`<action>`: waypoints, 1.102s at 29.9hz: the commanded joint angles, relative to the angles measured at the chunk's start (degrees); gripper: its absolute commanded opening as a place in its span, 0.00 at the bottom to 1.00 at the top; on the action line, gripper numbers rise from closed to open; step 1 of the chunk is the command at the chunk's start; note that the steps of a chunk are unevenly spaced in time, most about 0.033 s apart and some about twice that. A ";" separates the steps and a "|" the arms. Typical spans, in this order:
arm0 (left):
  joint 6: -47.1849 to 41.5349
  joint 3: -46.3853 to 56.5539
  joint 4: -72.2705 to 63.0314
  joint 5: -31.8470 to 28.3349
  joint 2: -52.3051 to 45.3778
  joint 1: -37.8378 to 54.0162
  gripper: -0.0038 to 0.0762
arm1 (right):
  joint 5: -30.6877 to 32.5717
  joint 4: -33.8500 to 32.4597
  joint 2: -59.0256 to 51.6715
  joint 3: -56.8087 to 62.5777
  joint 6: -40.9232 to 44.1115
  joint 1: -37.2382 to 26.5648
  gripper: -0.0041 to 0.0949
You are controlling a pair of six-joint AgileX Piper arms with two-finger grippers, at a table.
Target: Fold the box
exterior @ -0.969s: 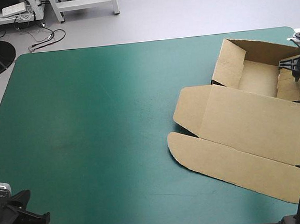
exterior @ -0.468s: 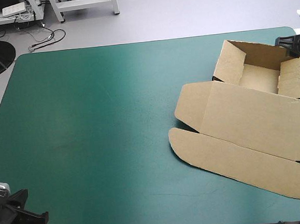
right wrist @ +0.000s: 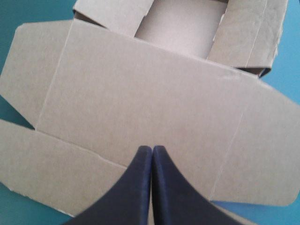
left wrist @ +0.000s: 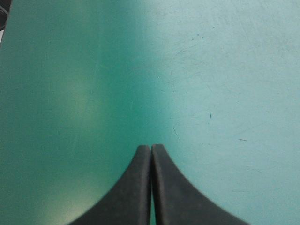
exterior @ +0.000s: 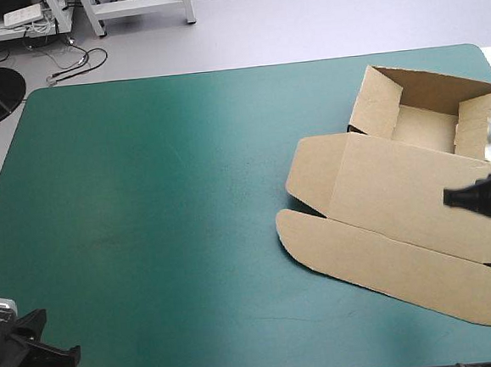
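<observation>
A counter (exterior: 162, 207) with a teal-green cover, seen from above. A brown box (exterior: 400, 197) lies on its right side, reaching from near the far right corner to close by the near edge. The box is open. Its tray (exterior: 424, 127), with walls raised, sits farthest away. Its lid (exterior: 390, 185) lies flat on the counter, joined to the tray's near wall. A long flap (exterior: 388, 270) with rounded ends runs along the lid's near side, also flat. A side flap (exterior: 309, 174) with angled corners sticks out from the lid's left end.

The right claw (exterior: 447, 197) comes in from the counter's right edge and hangs over the right part of the lid, pointing left. It does not touch the board. Its wrist view shows its black fingers (right wrist: 133, 187) pressed together into one point, holding nothing, with the lid under them and the tray ahead.

The left claw (exterior: 72, 359) is at the counter's near left corner, well apart from the box. Its fingers (left wrist: 131, 187) are likewise pressed together and empty, over bare teal-green cover.
</observation>
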 commanded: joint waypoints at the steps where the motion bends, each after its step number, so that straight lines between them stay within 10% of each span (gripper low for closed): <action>1: -0.56 0.58 0.66 -4.03 0.42 -0.35 0.04 | -6.42 0.65 -10.10 10.76 -1.23 0.02 0.03; 10: -0.56 5.73 -0.30 -6.72 -2.37 -0.35 0.04 | -10.17 3.88 -29.75 32.33 -5.07 0.02 0.03; 33: -0.56 9.15 -0.81 -5.48 -2.62 -0.35 0.04 | -11.89 4.75 -30.93 37.62 -3.87 0.02 0.03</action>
